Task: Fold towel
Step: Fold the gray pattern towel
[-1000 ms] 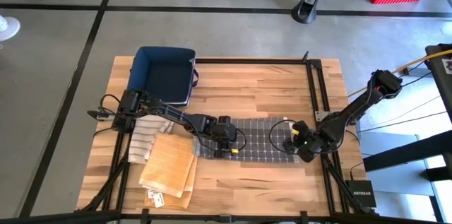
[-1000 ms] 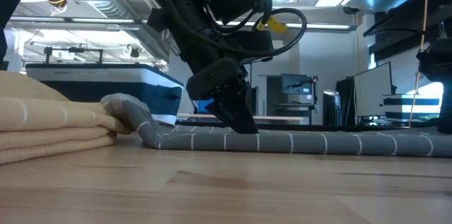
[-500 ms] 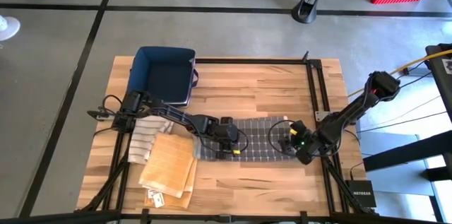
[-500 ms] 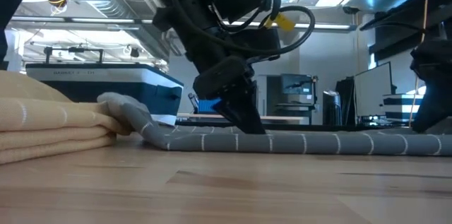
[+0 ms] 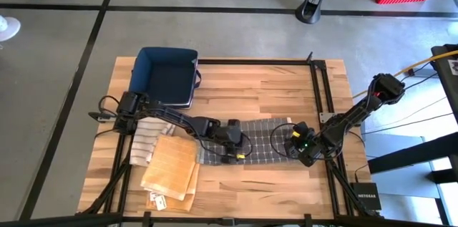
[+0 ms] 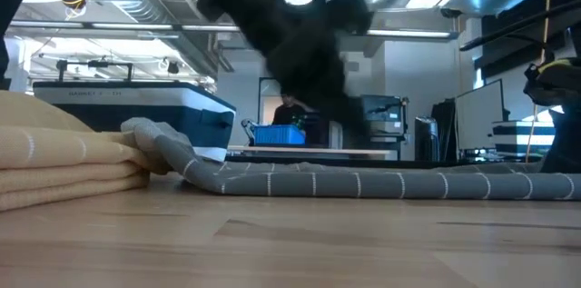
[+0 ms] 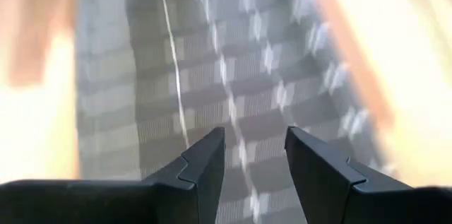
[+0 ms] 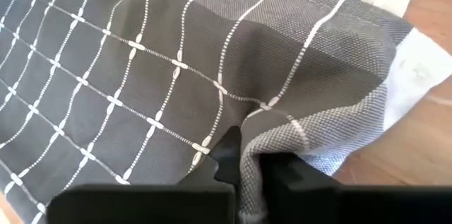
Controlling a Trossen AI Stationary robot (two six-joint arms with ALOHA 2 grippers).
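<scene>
Pinching grey towel (image 8: 176, 75) edge, right gripper (image 8: 244, 164) closed, left gripper (image 7: 254, 150) parted above

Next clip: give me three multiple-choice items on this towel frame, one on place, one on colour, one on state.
1. Where is the blue bin?
A. far left corner of the table
B. near right corner
C. on the floor

2. What colour is the towel being folded?
A. red
B. grey with white lines
C. plain yellow

3. What is the right gripper doing?
A. hanging open in the air
B. shut on the towel's edge
C. holding the bin

Answers: 1 A, the high view shows it there. 2 B, the right wrist view shows the grid. 3 B, cloth is pinched between its fingers.
</scene>
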